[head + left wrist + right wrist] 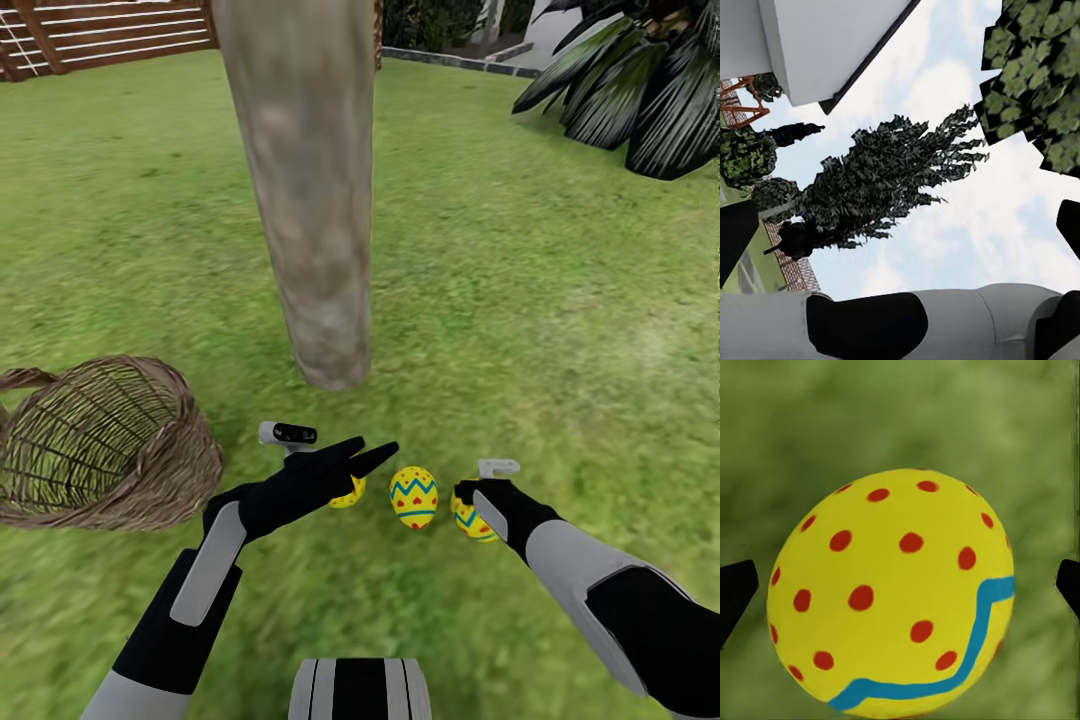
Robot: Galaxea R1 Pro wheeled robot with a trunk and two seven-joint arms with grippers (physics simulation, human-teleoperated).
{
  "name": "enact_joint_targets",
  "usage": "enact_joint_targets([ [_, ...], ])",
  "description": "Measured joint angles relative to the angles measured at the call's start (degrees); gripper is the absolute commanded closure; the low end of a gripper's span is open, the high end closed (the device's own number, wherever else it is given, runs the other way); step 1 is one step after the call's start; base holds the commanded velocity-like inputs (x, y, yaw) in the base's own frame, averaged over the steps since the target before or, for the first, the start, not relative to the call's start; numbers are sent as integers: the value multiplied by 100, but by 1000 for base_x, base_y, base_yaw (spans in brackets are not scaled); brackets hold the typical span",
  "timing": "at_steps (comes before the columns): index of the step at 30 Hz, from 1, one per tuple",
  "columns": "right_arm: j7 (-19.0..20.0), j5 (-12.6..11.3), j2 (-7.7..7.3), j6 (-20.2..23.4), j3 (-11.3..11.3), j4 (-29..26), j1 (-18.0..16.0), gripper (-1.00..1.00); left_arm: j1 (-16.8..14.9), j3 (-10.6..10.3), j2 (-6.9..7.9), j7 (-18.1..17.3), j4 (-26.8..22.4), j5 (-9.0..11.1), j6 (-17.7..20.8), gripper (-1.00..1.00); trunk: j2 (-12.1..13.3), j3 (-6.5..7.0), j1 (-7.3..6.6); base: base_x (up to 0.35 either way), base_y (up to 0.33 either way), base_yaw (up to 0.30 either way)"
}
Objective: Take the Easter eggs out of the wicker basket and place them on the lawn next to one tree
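Three yellow Easter eggs lie in a row on the lawn (520, 300) in front of the tree (310, 200) trunk. The left egg (349, 493) is half hidden under my left gripper (370, 452), which hovers above it, open and empty. The middle egg (413, 497) stands free. My right gripper (465, 508) points down over the right egg (472, 524), open, with its fingertips (736, 592) on either side of the egg (892, 592) and a gap to it. To the left, the wicker basket (100, 445) stands upright and looks empty.
A brown slat fence (100, 35) runs along the far left. A dark broad-leaved plant (640, 90) stands at the far right. Open grass spreads right of the trunk. The left wrist view looks up at sky, a dark cypress (877, 184) and a white house corner (825, 45).
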Motion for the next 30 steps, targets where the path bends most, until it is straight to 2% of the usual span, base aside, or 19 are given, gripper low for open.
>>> enact_joint_targets([
  [5,-3,-23,-35,6,-25,-87,-4,-100,0,86,24,2,-8,0,8,-100,6,89,-10,0,0,0],
  [7,1,-29,-46,127,-35,-147,-4,-100,0,427,34,-18,-20,6,14,-100,7,111,-13,0,0,0],
  [8,3,-28,-86,299,-40,-276,-5,-100,0,529,35,-18,-24,0,16,-100,8,133,-16,0,0,0],
  [10,16,-25,-246,847,-49,-773,-4,-100,0,585,30,17,-26,-31,18,-100,11,178,-21,0,0,0],
  [11,27,-26,-370,1252,-55,-1057,-3,-100,0,594,27,34,-24,-42,18,-100,12,200,-24,0,0,0],
  [13,52,-38,-544,1931,-196,-1535,11,-100,-12,599,32,43,-25,-53,18,-100,15,244,-29,0,0,0],
  [15,75,-38,-687,2269,-423,-2139,54,-100,-127,600,41,52,-22,-59,19,-100,17,289,-34,0,0,0],
  [16,83,-68,-821,2339,-458,-2360,63,-100,-172,600,39,58,-17,-64,22,-100,19,311,-37,0,0,0],
  [17,123,-218,-924,2379,-472,-2517,69,-100,-195,600,37,83,-15,-69,25,-100,20,333,-39,0,0,0],
  [18,207,-468,-976,2400,-472,-2592,80,-100,-226,599,36,295,-14,-71,52,-100,22,355,-41,0,0,0],
  [20,282,-761,-1067,2558,-472,-2641,86,-100,-360,590,36,844,-11,-52,106,-100,24,399,-46,0,0,0],
  [23,314,-852,-1126,2823,-471,-2662,87,-100,-417,573,32,1077,-9,-42,125,-100,28,466,-52,-209,12,0],
  [30,317,-865,-1123,2858,-471,-2664,88,-100,-422,591,39,1096,0,-13,126,-100,38,621,-69,-327,82,0],
])
